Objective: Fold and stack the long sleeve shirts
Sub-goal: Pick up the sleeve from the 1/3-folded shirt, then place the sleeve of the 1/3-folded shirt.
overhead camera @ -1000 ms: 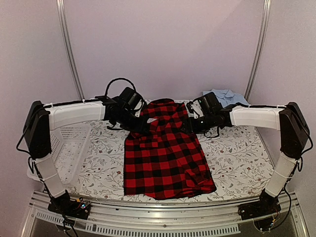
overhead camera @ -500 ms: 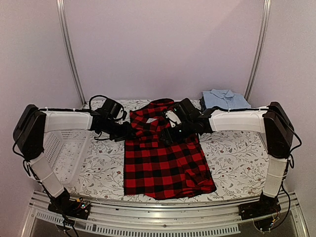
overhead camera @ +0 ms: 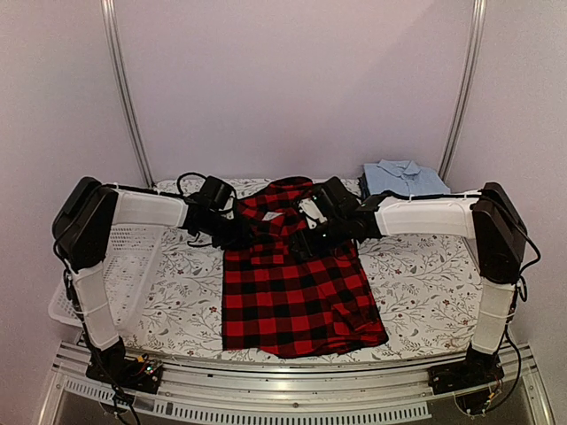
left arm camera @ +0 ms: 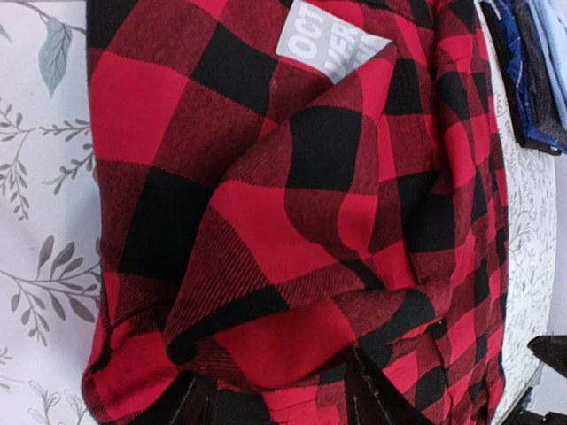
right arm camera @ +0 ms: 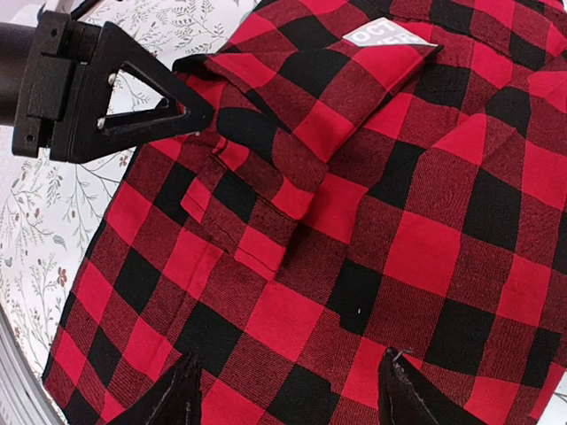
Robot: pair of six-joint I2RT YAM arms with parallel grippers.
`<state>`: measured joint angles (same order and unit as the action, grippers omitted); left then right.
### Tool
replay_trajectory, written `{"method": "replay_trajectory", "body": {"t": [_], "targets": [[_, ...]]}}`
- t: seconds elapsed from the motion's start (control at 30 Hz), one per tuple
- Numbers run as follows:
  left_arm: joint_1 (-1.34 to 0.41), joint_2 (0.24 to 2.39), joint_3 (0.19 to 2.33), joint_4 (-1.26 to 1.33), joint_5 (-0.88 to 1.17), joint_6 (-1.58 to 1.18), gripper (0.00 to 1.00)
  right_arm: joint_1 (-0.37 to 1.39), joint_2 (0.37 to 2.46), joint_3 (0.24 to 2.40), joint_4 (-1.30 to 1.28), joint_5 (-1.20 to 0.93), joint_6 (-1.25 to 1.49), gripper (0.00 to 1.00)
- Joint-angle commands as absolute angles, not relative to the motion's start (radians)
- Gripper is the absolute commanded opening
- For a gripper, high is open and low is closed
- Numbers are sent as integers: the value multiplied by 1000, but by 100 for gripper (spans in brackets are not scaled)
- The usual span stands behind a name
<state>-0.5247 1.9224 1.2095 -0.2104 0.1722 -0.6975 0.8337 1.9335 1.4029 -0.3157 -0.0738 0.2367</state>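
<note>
The red checked shirt lies flat on the table, likely soft and limp; pinch it at the shoulders. Your right claw hangs open and empty. Your left claw sits at the shoulder, grip unclear.

A pale grey neck label, sewn inside the collar of the red-and-black check shirt, carries the only lettering. In the left wrist view it shows white capitals in two tilted lines. The upper line reads "OCT" and the lower looks like "VER". Both are cut off where a fold of the cloth covers the label's right part. In the right wrist view the same label again reads "OCT" on its upper line, and the line beneath is too small to make out. In the top view it is an unreadable pale speck.
</note>
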Motion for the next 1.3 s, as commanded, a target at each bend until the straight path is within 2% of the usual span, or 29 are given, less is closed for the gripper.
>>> {"method": "replay_trajectory", "body": {"t": [0.0, 0.2, 0.23, 0.5, 0.73, 0.87, 1.1, 1.17, 1.27], "targets": [[-517, 1957, 1259, -196, 172, -688, 41, 851, 1923, 1405, -309, -34, 214, 66], [-533, 1911, 1276, -214, 211, -641, 4, 857, 1931, 1397, -274, -5, 198, 67], [-537, 1898, 1276, -219, 220, -635, 0, 858, 1933, 1394, -263, -5, 195, 67], [-572, 1772, 1241, -225, 373, -680, 0, 889, 1947, 1378, -155, 62, 161, 68], [-631, 1753, 1243, -169, 486, -844, 0, 925, 1912, 1296, -24, 156, 169, 75], [-690, 1824, 1304, -168, 480, -887, 0, 924, 1841, 1223, -8, 246, 262, 79], [-752, 2052, 1498, -188, 531, -886, 0, 916, 1701, 1065, -24, 271, 382, 82], [-758, 2124, 1551, -187, 564, -890, 2, 902, 1667, 1035, -38, 261, 413, 83], [-767, 2186, 1619, -183, 592, -888, 11, 879, 1638, 993, -49, 233, 461, 83]]}}
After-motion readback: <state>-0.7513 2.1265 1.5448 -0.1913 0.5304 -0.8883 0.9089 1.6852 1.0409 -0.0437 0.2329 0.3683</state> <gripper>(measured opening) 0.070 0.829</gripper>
